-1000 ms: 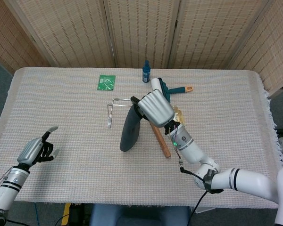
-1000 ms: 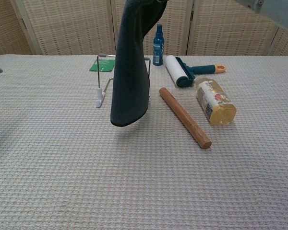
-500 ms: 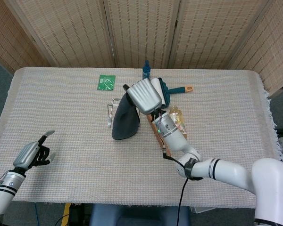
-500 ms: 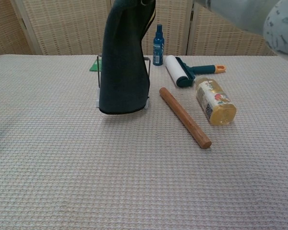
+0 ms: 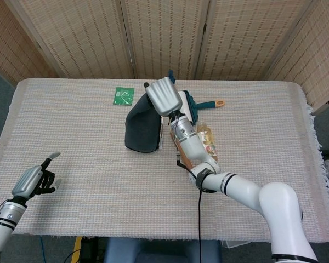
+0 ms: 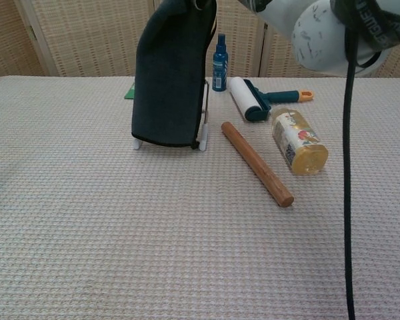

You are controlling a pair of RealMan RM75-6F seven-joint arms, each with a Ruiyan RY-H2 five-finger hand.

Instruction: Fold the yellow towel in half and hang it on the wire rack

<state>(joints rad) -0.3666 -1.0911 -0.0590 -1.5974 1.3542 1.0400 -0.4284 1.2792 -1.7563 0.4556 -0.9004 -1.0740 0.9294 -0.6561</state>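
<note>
The towel (image 5: 142, 129) looks dark grey, not yellow, in both views. It hangs folded from my right hand (image 5: 163, 96), which grips its top edge high above the table. In the chest view the towel (image 6: 170, 87) drapes down over the white wire rack (image 6: 203, 127); only the rack's right wire and its feet show beneath the hem. Whether the cloth rests on the top bar is hidden. My left hand (image 5: 33, 181) hovers at the near left table edge, far from the towel, holding nothing, with one finger out and the others partly curled.
A wooden rolling pin (image 6: 257, 162) lies just right of the rack, with a yellow bottle (image 6: 299, 141) on its side beyond it. A lint roller (image 6: 243, 98) and a blue spray bottle (image 6: 219, 63) stand behind. A green card (image 5: 123, 96) lies back left.
My right hand has carried the towel left and toward the back, from beside the rack to over it. The left hand has drawn back toward the near edge.
</note>
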